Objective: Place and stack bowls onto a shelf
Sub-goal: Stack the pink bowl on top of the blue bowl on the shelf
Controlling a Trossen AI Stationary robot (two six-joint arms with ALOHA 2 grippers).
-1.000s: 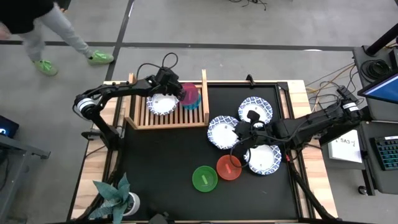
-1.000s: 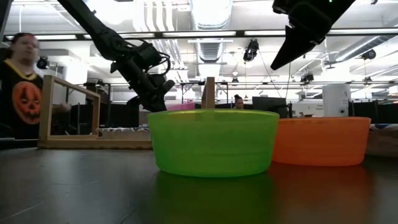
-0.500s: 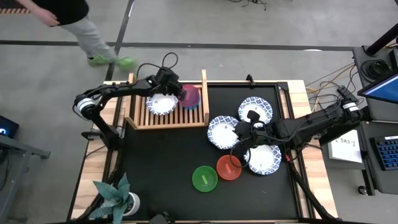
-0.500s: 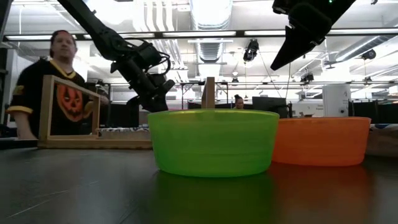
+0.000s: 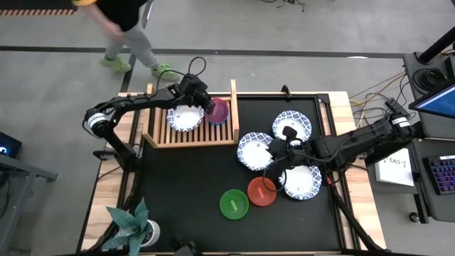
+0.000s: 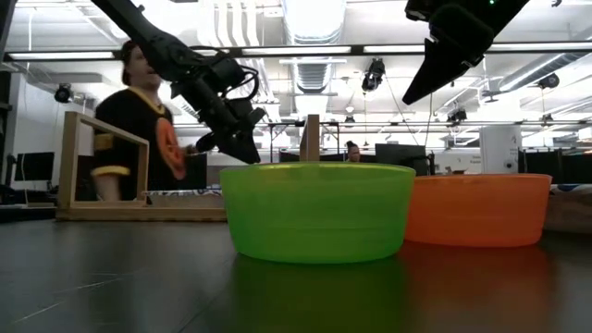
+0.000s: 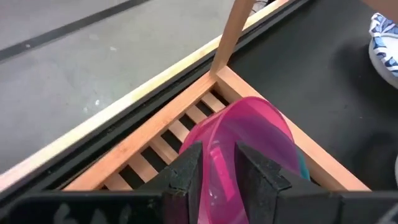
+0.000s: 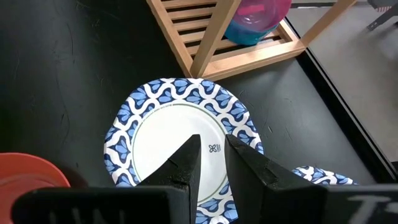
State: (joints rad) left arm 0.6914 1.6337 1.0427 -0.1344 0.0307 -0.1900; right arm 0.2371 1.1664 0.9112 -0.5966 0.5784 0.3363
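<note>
My left gripper [image 5: 207, 107] is over the wooden slatted shelf [image 5: 192, 134], shut on the magenta bowl [image 7: 249, 130]. That bowl sits tilted over the cyan bowl [image 8: 249, 34] at the shelf's right end. One white bowl with a blue rim [image 5: 185, 118] lies on the shelf's slats. My right gripper [image 5: 273, 150] hangs shut, well above the mat, over another white bowl [image 8: 177, 143]. Two more white bowls [image 5: 292, 126] [image 5: 302, 181], the red bowl [image 5: 261, 191] and the green bowl [image 5: 234, 204] stand on the black mat. My left gripper pinches the magenta bowl by the rim [image 7: 217, 146] on the side nearest the white bowl, the wall running between the two fingers [image 7: 186, 171]. The fingers slant down from the shelf's left. The bowl is tilted, its lower part in the cyan bowl [image 7: 303, 167].
The shelf's corner post [image 7: 231, 34] and side rail stand right beside the stacked bowls. A person [image 6: 148, 129] walks on the floor beyond the table's far edge. A potted plant [image 5: 131, 224] stands at the near left corner. Bare mat [image 5: 185, 185] lies near of the shelf.
My left gripper has risen slightly and tipped, carrying the magenta bowl a little to the right, so that it now covers almost all of the cyan bowl. The person has walked from left to right behind the table. My right arm has kept still.
</note>
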